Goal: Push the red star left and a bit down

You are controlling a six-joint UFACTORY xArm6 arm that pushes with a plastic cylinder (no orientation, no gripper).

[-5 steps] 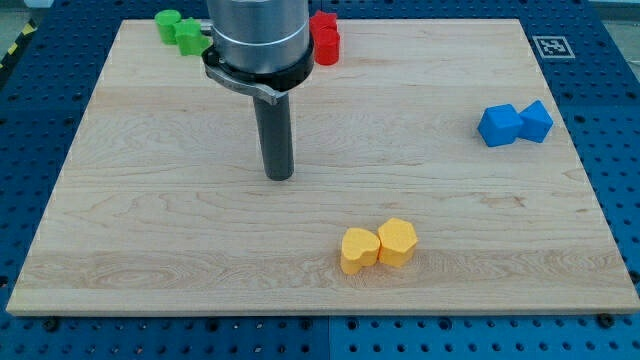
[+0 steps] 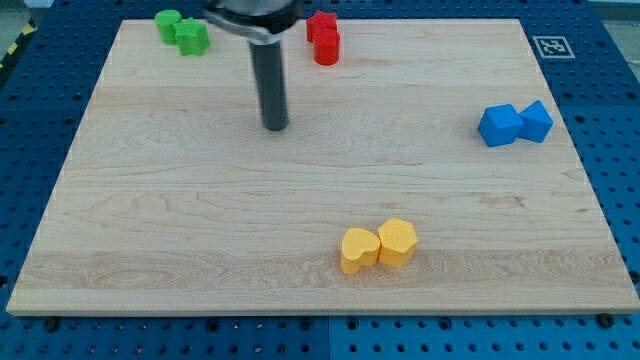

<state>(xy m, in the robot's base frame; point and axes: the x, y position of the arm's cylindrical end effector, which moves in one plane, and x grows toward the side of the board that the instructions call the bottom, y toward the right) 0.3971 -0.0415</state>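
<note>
The red star lies at the view's top edge of the wooden board, touching a red cylinder just below it. My tip rests on the board, below and to the left of the two red blocks, well apart from them. The rod rises from the tip toward the view's top.
Two green blocks sit together at the top left. Two blue blocks touch at the right. Two yellow blocks touch near the bottom middle. A marker tag is at the board's top right corner.
My tip has moved toward the view's top, closer to the red blocks. No block has moved.
</note>
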